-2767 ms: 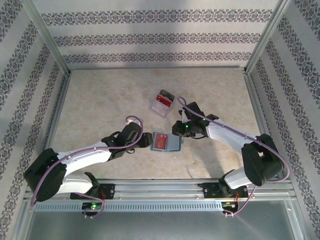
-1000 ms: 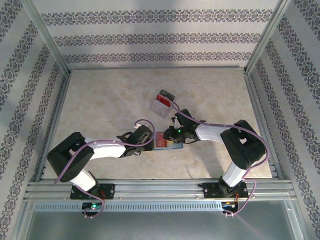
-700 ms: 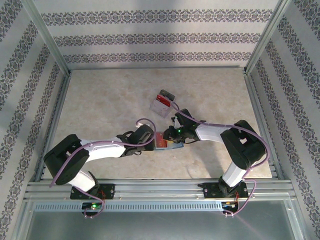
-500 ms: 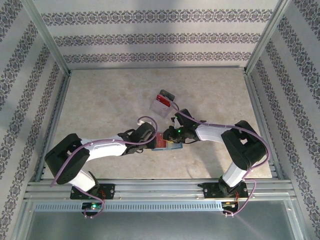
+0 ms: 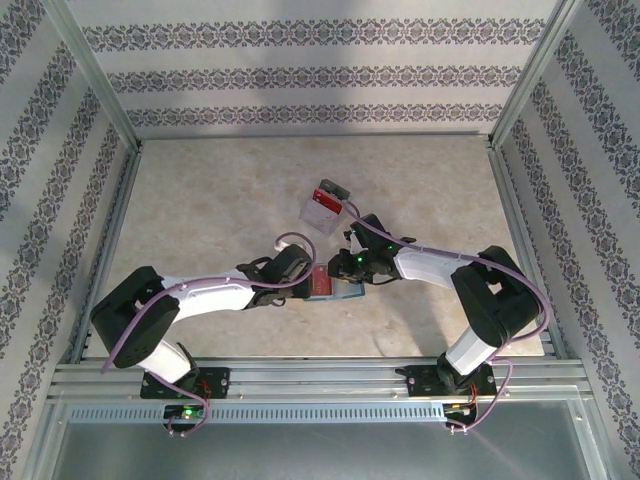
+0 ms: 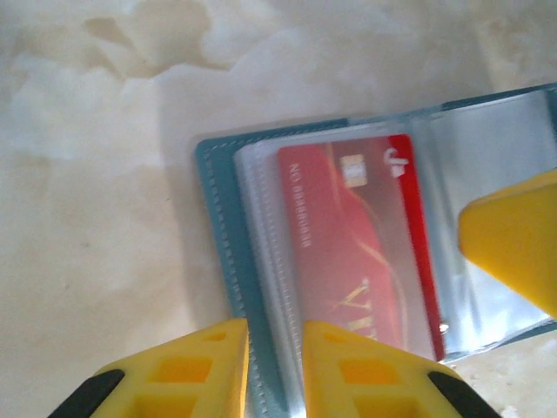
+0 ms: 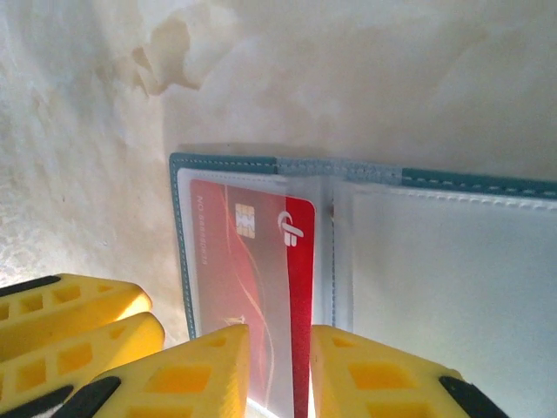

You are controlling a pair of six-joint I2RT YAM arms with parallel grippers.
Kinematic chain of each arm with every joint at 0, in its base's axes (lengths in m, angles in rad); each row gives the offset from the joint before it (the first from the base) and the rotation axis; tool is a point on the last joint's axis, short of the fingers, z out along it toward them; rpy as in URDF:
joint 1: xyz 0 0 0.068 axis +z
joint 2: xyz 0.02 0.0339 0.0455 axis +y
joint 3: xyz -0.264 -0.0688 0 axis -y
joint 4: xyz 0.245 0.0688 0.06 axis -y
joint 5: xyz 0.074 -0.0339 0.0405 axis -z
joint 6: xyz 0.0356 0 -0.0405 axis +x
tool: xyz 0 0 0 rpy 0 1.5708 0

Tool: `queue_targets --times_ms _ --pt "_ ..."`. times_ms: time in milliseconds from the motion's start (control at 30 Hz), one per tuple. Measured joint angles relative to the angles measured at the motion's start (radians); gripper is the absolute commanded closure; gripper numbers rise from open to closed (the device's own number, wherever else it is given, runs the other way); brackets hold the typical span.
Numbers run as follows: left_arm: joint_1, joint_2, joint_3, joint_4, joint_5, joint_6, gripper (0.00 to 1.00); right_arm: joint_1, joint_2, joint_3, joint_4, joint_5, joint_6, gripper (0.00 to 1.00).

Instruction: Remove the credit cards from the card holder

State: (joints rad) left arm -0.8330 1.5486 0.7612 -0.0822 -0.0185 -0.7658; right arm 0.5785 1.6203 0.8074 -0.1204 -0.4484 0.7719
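Two pincers are meeting over the open card holder point(image 6: 228, 287): right pincer point(image 7: 278, 366) part open over the red card point(image 7: 248, 270), its long axis running toward it; left pincer point(image 6: 274, 366) part open over the holder's edge.

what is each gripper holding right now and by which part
The left gripper is part open over the card holder's left edge; the right gripper straddles the red card's near edge. Whether either has a firm hold is unclear.
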Motion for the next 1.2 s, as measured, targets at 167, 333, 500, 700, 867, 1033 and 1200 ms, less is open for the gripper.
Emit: queue_targets --times_ms 167,333,500,700,867,1033,1200 --pt "0.002 0.041 0.048 0.014 0.014 0.017 0.78 0.010 -0.004 0.012 -0.017 0.017 -0.005 0.72" --pt "0.003 0.084 0.051 0.015 0.018 0.018 0.78 0.035 0.005 0.020 -0.022 0.018 -0.005 0.70" --pt "0.004 0.087 0.051 0.016 0.018 0.018 0.79 0.046 0.039 0.033 -0.021 0.018 -0.005 0.70" --pt "0.006 0.087 0.045 0.018 0.019 0.017 0.79 0.046 0.045 0.033 -0.022 0.018 -0.005 0.70" --pt "0.008 0.085 0.035 0.023 0.019 0.017 0.79 0.046 0.045 0.033 -0.023 0.023 -0.005 0.70" --pt "0.008 0.069 0.032 0.022 0.017 0.018 0.78 0.046 0.045 0.033 -0.023 0.026 -0.005 0.70" --pt "0.010 0.066 0.024 0.023 0.018 0.017 0.79 0.046 0.045 0.033 -0.023 0.033 -0.005 0.70"
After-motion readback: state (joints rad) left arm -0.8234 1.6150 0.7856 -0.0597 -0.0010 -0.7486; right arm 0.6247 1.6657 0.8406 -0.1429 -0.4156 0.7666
